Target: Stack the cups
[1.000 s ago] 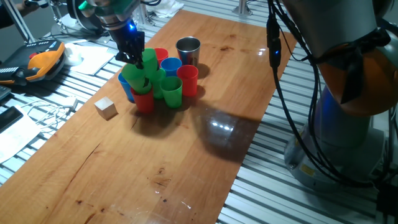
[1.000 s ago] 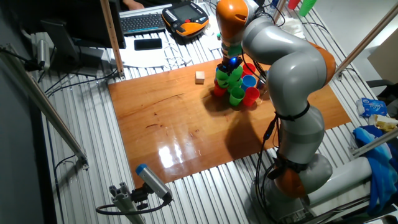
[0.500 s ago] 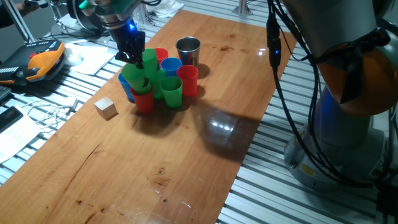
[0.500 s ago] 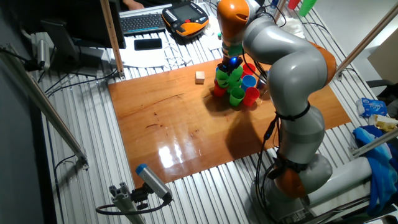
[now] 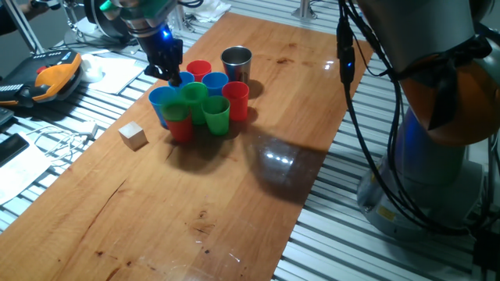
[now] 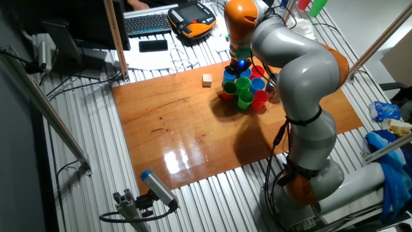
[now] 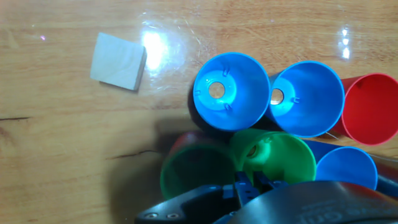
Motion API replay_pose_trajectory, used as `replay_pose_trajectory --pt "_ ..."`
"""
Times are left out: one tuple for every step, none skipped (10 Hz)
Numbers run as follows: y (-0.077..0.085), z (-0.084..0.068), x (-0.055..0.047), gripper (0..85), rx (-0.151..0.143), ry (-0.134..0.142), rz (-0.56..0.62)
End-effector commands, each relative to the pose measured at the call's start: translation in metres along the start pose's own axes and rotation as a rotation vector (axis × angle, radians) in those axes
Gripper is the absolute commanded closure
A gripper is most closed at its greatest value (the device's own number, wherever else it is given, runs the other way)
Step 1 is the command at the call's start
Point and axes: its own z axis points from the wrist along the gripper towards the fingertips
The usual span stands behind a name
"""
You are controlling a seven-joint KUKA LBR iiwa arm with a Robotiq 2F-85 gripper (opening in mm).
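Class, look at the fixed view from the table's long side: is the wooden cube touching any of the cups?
No: the wooden cube sits alone on bare table, a clear gap away from the nearest blue cup.

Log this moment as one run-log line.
phase: stacking | gripper: over cup cluster, jaws unclear | green cup: nested in red cup | steel cup: apart

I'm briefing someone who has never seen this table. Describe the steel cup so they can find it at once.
On the wooden table a tight cluster of small plastic cups stands below the gripper. The steel cup is at the cluster's far edge, just behind the red cup and beside a blue cup. It alone is shiny metal; every neighbour is red, blue or green plastic.
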Motion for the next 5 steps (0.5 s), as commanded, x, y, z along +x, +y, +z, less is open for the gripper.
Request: replay_pose_trajectory --pt "0.000 -0.001 0.000 51.0 -0.002 0.000 0.000" --pt "-0.003 -0.003 0.002 51.0 -0.005 -0.002 -0.008" --pt "-0.008 -0.005 0.005 51.0 -0.007 -0.005 -0.031" --pt "-0.015 -0.009 0.009 68.0 -0.022 -0.008 -0.040" --pt "-0.023 -0.016 0.017 68.0 -0.033 -0.005 -0.030"
